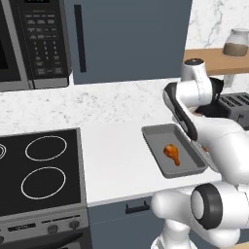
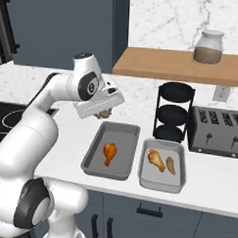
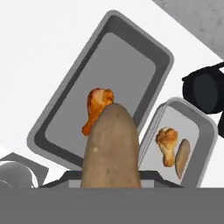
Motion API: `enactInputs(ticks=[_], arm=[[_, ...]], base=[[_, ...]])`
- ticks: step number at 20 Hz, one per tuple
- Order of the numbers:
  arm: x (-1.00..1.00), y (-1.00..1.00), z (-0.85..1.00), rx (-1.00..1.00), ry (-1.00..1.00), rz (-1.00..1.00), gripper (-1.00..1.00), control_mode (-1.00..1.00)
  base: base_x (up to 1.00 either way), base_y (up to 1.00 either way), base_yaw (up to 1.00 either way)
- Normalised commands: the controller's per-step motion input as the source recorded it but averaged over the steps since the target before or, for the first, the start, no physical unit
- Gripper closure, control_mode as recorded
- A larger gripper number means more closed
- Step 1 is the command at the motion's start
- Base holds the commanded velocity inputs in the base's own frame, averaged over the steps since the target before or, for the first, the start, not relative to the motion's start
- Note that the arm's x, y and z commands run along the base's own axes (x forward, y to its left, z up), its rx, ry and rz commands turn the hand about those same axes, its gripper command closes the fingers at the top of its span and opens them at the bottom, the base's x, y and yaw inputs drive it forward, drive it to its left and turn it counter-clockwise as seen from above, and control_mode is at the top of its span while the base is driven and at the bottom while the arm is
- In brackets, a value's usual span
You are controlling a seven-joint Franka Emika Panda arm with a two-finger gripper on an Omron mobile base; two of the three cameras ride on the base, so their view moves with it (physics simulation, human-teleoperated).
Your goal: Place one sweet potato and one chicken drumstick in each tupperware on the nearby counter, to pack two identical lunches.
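My gripper [image 2: 104, 114] hangs above the near end of the darker tupperware [image 2: 123, 131], shut on a tan-brown sweet potato [image 3: 113, 151] that fills the bottom of the hand view. One chicken drumstick [image 2: 109, 153] lies in the darker tupperware [image 1: 158, 133]. The lighter tupperware [image 2: 162, 184] beside it holds a second drumstick [image 2: 155, 159] and a second sweet potato [image 2: 171, 165]. Both containers rest on the white counter [image 2: 71, 138]. My fingertips are hidden behind the held potato.
A black stovetop [image 1: 39, 170] lies left of the counter. A black stacked rack [image 2: 173, 113] and a dark toaster [image 2: 218, 130] stand behind the lighter tupperware. A wooden shelf [image 2: 182, 67] with a jar [image 2: 208, 46] runs above. A microwave [image 1: 34, 44] hangs upper left.
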Motion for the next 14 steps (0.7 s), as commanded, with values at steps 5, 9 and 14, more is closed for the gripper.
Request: enactInputs(ticks=[5,9,14], arm=[[-0.03,-0.77,-0.84,0.23,0.24,-0.37,1.0,-1.0],[0.06,-0.16,-1.0,0.27,0.17,-0.35,1.0,-1.0],[0.3,0.06,-0.94,0.16,0.03,-0.21,1.0,-1.0]], base=[[0.0,0.0,0.0],[0.0,0.0,0.0],[0.0,0.0,0.0]])
